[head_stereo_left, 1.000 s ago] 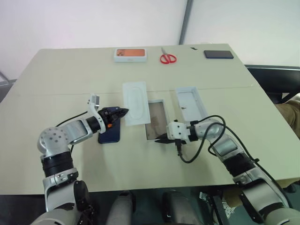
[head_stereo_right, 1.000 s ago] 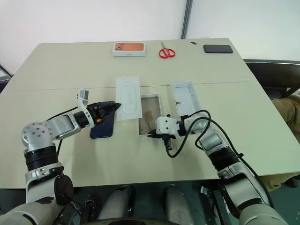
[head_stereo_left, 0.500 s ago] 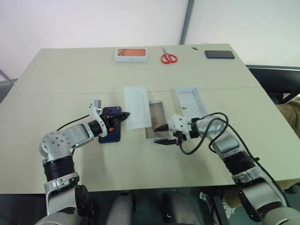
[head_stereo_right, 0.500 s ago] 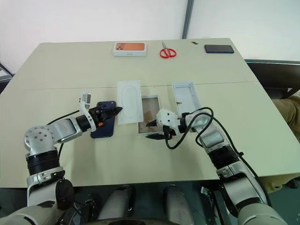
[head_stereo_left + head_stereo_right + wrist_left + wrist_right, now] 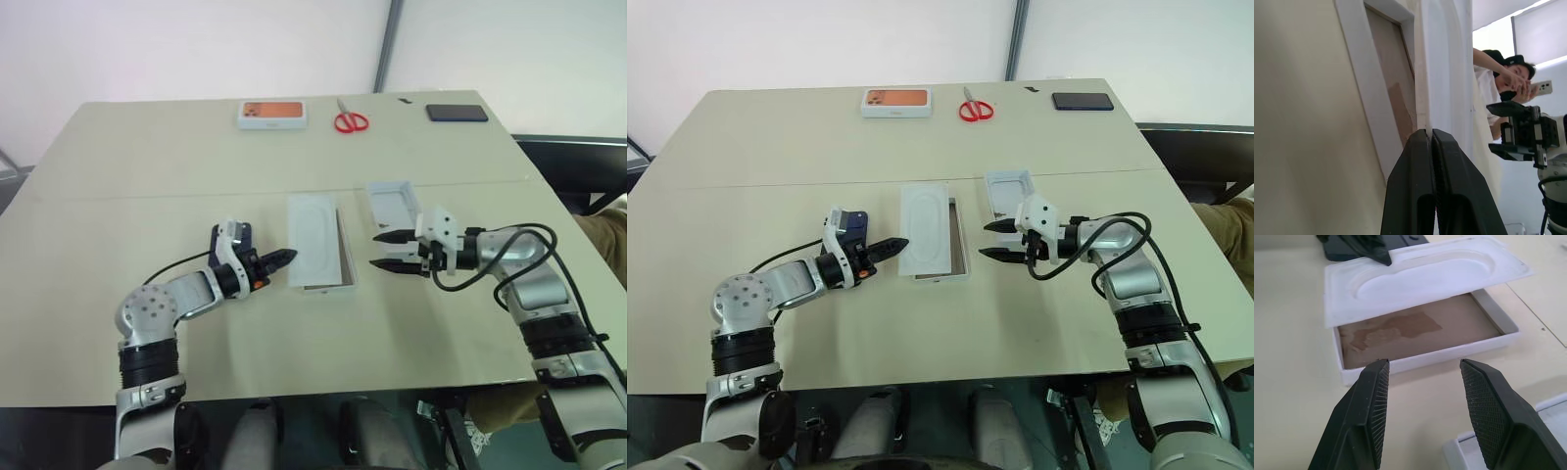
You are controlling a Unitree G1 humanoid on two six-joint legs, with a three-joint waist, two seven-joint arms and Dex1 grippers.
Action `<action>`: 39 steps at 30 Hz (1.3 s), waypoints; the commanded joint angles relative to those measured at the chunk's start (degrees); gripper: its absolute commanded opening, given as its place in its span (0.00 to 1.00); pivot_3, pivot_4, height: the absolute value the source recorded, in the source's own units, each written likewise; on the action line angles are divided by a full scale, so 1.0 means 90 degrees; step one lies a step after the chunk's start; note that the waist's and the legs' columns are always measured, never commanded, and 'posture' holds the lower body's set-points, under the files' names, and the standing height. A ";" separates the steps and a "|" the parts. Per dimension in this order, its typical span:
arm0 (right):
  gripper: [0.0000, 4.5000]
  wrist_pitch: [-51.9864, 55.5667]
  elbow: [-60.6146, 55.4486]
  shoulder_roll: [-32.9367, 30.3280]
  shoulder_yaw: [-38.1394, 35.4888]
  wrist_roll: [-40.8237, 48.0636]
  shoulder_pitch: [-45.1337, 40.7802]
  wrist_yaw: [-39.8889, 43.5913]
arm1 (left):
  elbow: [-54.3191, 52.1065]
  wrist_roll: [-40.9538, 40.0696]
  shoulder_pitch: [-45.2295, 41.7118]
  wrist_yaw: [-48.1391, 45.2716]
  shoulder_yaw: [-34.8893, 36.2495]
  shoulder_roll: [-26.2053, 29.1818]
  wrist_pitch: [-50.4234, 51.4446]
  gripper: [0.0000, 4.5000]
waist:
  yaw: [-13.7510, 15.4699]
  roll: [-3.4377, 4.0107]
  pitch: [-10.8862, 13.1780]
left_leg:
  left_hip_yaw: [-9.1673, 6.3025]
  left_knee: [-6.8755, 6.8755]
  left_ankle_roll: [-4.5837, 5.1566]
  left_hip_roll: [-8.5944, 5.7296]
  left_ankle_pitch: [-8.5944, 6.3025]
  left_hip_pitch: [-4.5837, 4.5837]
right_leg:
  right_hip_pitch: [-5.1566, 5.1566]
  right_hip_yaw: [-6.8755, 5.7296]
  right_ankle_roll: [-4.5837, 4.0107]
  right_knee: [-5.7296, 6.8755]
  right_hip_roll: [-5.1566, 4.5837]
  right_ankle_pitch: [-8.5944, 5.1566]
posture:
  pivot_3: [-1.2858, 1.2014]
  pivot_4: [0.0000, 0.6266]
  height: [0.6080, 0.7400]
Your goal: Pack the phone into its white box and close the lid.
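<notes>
Silver arms, black cables (black-fingered hands).

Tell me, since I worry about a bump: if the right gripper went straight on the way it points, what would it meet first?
Most likely the near long wall of the white box. The right gripper, jaws open, points straight at it, with bare table between. The flat white insert lies tilted across the box beyond, though depth is hard to judge.

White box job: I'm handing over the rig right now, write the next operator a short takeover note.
Left gripper: shut, tips at the flat white insert, which lies across the white box, half covering it.
Right gripper: open, empty, beside the box.
Phone: on the table, behind the left gripper.
Lid: inside up, right of the box.
Done: nothing packed.
Left: clear the insert, load phone, fit lid.
</notes>
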 commanded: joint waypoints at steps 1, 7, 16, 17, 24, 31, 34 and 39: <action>0.53 -0.0150 -0.0056 0.0095 -0.0120 0.0051 -0.0005 -0.0119 | -0.0235 0.0112 -0.0007 -0.0012 -0.0187 -0.0002 -0.0224 0.00 | 0.0008 0.0000 0.0000 | 0.0000 0.0000 0.0000 0.0000 0.0000 0.0000 | 0.0000 0.0000 0.0000 0.0000 0.0000 0.0000 | 0.52 0.24 1.00; 0.54 -0.0166 -0.0101 0.0205 -0.0057 0.0022 0.0034 -0.0189 | -0.0074 0.0129 -0.0098 0.0021 -0.0212 -0.0115 -0.0422 0.07 | 0.0022 0.0000 0.0000 | 0.0000 0.0000 0.0000 -0.0001 0.0000 0.0000 | 0.0001 0.0000 0.0000 -0.0001 0.0000 0.0000 | 0.52 0.24 1.00; 0.54 -0.0185 -0.0088 0.0392 -0.0025 0.0010 0.0020 -0.0289 | -0.0266 0.0164 -0.0160 0.0007 -0.0364 -0.0003 -0.0354 0.76 | 0.0010 0.0000 0.0000 | -0.0001 0.0001 0.0000 -0.0001 0.0000 0.0002 | 0.0005 -0.0001 0.0000 -0.0001 0.0000 0.0000 | 0.52 0.24 1.00; 0.54 -0.0192 -0.0065 0.0425 -0.0030 0.0005 0.0003 -0.0309 | -0.0285 0.0132 -0.0179 -0.0002 -0.0336 0.0030 -0.0350 0.76 | -0.0001 0.0001 0.0000 | -0.0001 0.0001 0.0000 -0.0001 0.0000 0.0002 | 0.0004 -0.0001 0.0000 -0.0001 0.0001 0.0000 | 0.52 0.24 1.00; 0.54 0.0217 -0.0150 0.0807 -0.0069 0.0089 -0.0247 -0.0678 | -0.1041 0.0609 0.0069 -0.0868 -0.0839 0.0776 -0.1123 0.76 | -0.0008 0.0001 0.0002 | 0.0000 -0.0005 -0.0001 0.0000 0.0001 0.0000 | -0.0002 0.0001 0.0000 -0.0001 0.0002 0.0000 | 0.52 0.24 1.00; 0.13 -0.0194 -0.0002 0.1187 0.0417 -0.0721 -0.0379 -0.1337 | -0.0668 0.1660 0.0450 -0.2233 -0.0945 0.1825 -0.2916 0.77 | -0.0002 0.0003 0.0003 | 0.0006 -0.0024 -0.0005 0.0000 0.0003 0.0001 | -0.0013 0.0005 -0.0004 -0.0004 0.0001 -0.0001 | 0.52 0.24 1.00; 0.02 -0.0128 -0.0027 0.1390 0.0577 -0.0914 -0.0367 -0.1648 | -0.0563 0.2183 0.0702 -0.2768 -0.1059 0.2190 -0.3739 0.77 | 0.0006 0.0003 0.0003 | 0.0010 -0.0039 -0.0007 0.0000 0.0004 0.0000 | -0.0021 0.0007 -0.0005 -0.0006 -0.0001 -0.0001 | 0.52 0.24 1.00; 0.02 -0.0044 -0.0181 0.1633 0.0765 -0.1109 -0.0413 -0.1913 | -0.0356 0.2325 0.0948 -0.3112 -0.0869 0.2427 -0.4086 0.77 | 0.0017 0.0003 0.0003 | 0.0009 -0.0042 -0.0007 0.0001 0.0005 -0.0004 | -0.0025 0.0007 -0.0005 -0.0007 -0.0003 -0.0001 | 0.52 0.24 1.00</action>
